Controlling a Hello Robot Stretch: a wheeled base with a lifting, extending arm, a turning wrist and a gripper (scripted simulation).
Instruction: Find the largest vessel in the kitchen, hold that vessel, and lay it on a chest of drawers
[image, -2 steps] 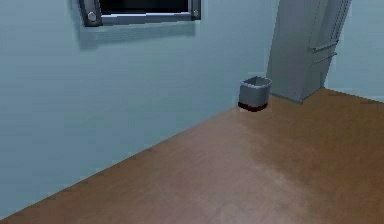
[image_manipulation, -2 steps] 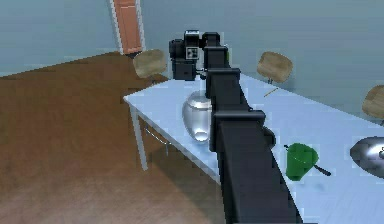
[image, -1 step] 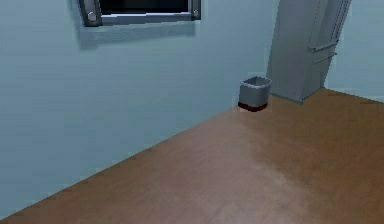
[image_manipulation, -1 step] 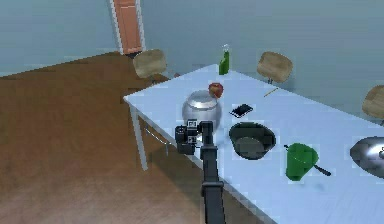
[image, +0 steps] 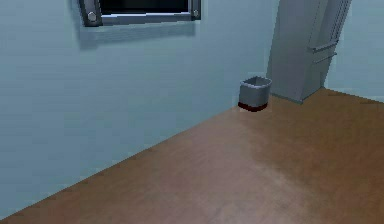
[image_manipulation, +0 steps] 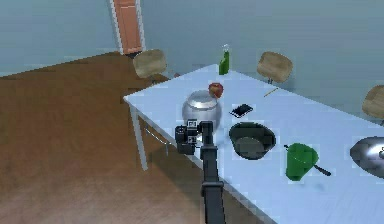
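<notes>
A brown wooden floor (image: 250, 160) and a pale blue wall (image: 120, 90) take up the forward view, with a small grey bin (image: 255, 92) at the wall's foot.

In the arm side view a long white table (image_manipulation: 310, 120) runs across the picture, with chairs (image_manipulation: 274, 66) along its far side. The arm (image_manipulation: 212, 185) rises from the bottom edge over the table's near side.

At its end the gripper (image_manipulation: 185, 138) lies close to a shiny rounded metal vessel (image_manipulation: 202, 106), the likeliest candidate for the largest vessel, though a dark pan (image_manipulation: 250, 140) just beside it is a rival in width. The vessel stands on the table, near its left end.

Whether the fingers are spread or pressed together cannot be told, nor whether the gripper holds anything — the vessel stands right behind it.

Smaller things are a green cup (image_manipulation: 298, 160), a green bottle (image_manipulation: 225, 62), a red apple (image_manipulation: 216, 90) touching the vessel's far side, and a black phone (image_manipulation: 241, 110).

The step in hand looks like the grasp. The next move calls for a secure hold and a straight lift — clear of the apple and pan.
</notes>
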